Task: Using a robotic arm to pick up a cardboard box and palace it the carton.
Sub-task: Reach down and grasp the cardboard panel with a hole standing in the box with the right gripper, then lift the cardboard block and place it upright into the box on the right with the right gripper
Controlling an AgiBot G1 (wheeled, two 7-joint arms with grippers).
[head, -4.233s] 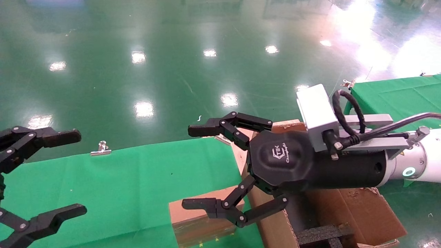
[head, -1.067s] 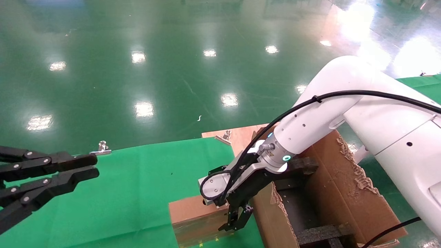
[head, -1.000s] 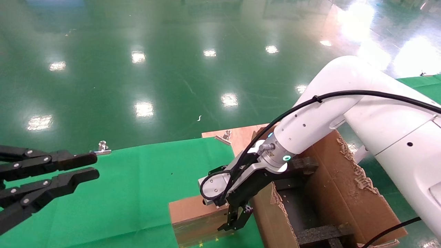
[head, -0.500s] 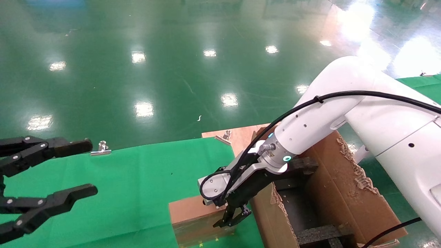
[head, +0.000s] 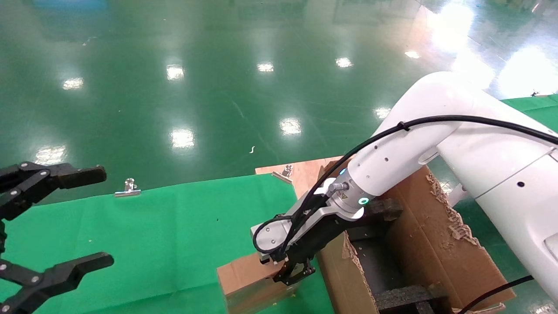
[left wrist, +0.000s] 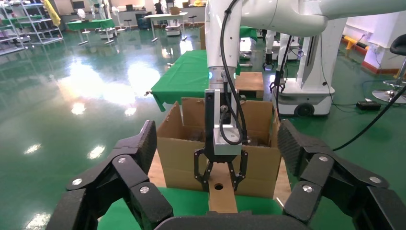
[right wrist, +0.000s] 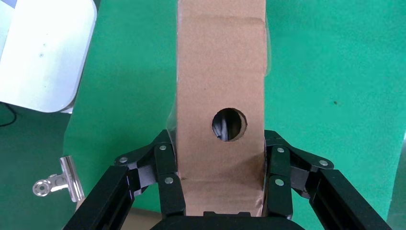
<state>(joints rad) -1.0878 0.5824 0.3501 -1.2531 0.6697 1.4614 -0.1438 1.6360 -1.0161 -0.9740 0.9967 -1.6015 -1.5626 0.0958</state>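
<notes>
With its white robotic arm point(head: 440, 144) reaching from the right and down to the near middle of the scene, the robot is judged to be at the grasping step. Just right of the grasp stands the carton point(head: 431, 244), large and deep, its ragged flaps open and black foam blocks point(head: 405, 296) inside. A green-covered surface point(head: 152, 226) spreads to the left. On its near right part lies the cardboard box point(head: 244, 279), tilted, close beside the carton's left wall. The right claw point(head: 294, 274) is closing on the short end of this box, one finger on either broad side, near a round hole point(right wrist: 229, 124). The left claw point(head: 52, 226) hangs released, spread wide at the far left, well apart. To do the next step well, raise the box above the torn left flap point(head: 348, 253) before carrying it right; that flap and the foam blocks could catch its lower end. A metal clip point(head: 127, 188) sits on the surface's far edge.
</notes>
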